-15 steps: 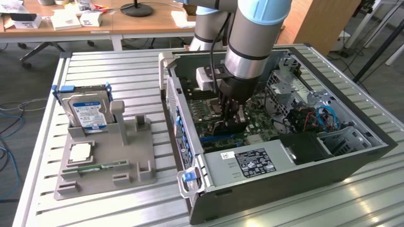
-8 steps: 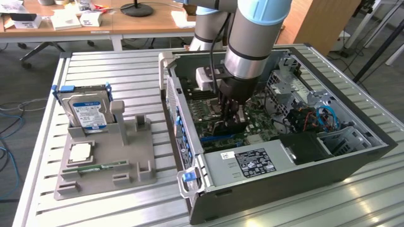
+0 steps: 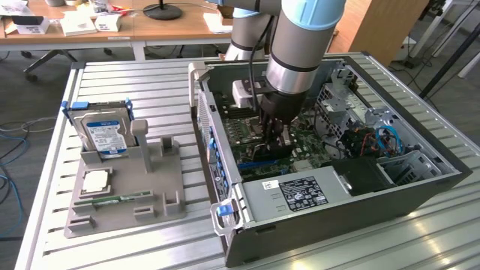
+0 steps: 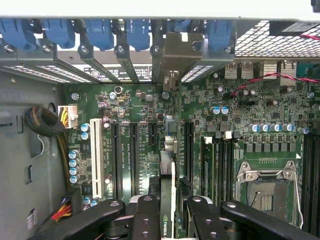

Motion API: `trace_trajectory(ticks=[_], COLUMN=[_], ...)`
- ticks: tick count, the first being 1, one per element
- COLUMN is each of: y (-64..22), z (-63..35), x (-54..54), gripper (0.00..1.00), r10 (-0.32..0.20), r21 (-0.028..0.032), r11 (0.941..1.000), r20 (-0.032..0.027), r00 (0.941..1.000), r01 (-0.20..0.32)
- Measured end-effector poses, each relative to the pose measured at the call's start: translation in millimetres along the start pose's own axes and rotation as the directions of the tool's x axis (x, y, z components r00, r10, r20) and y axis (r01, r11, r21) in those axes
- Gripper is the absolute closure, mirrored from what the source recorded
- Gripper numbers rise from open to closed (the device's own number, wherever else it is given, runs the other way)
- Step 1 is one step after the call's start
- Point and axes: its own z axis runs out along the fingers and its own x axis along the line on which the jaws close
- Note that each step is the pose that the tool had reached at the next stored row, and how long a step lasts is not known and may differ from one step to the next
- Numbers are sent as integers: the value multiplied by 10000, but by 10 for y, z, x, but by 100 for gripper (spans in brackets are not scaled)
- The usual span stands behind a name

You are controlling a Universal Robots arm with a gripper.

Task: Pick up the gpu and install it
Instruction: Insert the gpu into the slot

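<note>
A robot arm reaches down into an open computer case (image 3: 338, 225) lying on its side on a slatted metal tabletop (image 3: 135, 84). The black fingers (image 4: 147, 217) are narrowed around a graphics card (image 4: 169, 200), gripping it between them (the card is seen edge-on, a thin dark strip with a small green logo by the fingers). From the fingers the card runs away over the green motherboard (image 4: 125, 100) to its silver bracket (image 4: 177, 52). The bracket stands at the case's rear wall among a row of blue clips (image 4: 100, 32). Whether the card's lower edge sits in a slot cannot be told.

Just beside the fingers on one side are long black slots and a white slot (image 4: 97, 165). On the other side, a little further off, is the processor socket (image 4: 267, 192) with its metal frame.

In the exterior view the fingers are deep inside the case, near the labelled power supply (image 3: 296, 194). Well apart from them, toward the exterior view's left, a grey holder (image 3: 161, 188) on the tabletop carries an upright hard drive (image 3: 105, 132) with a blue label.
</note>
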Motion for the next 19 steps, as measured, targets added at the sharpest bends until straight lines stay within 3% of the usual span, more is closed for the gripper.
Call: trace_trajectory(ticks=[19], y=[1], z=[2], x=[-8], gripper=[74], r10=[-191], r21=[-8], r11=[9998], r20=[0], r00=[9998], r01=[191])
